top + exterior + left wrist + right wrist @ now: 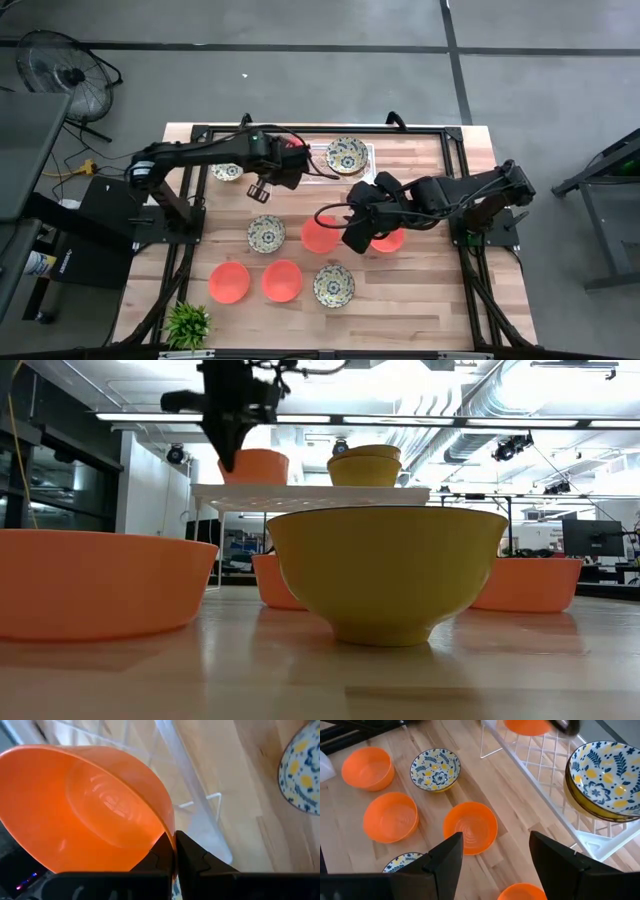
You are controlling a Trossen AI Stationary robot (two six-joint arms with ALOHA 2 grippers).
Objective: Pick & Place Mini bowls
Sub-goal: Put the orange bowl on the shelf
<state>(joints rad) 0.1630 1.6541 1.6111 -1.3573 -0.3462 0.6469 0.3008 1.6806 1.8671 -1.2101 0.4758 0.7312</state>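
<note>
Wooden table [420,290]; left gripper [174,851] clamps orange bowl [85,810]; right gripper [495,851] apart.

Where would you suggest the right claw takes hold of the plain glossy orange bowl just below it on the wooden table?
Probably the rim. The glossy orange bowl sits upright, mouth up, so the open right claw could descend from above, one finger inside the wall and one outside.

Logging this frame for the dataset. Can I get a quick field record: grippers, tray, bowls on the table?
left gripper: shut on orange bowl, at the tray's left end
right gripper: open, empty, above table centre
tray: holds stacked floral bowls
table: orange and floral bowls loose on it
plant: front left corner
</note>
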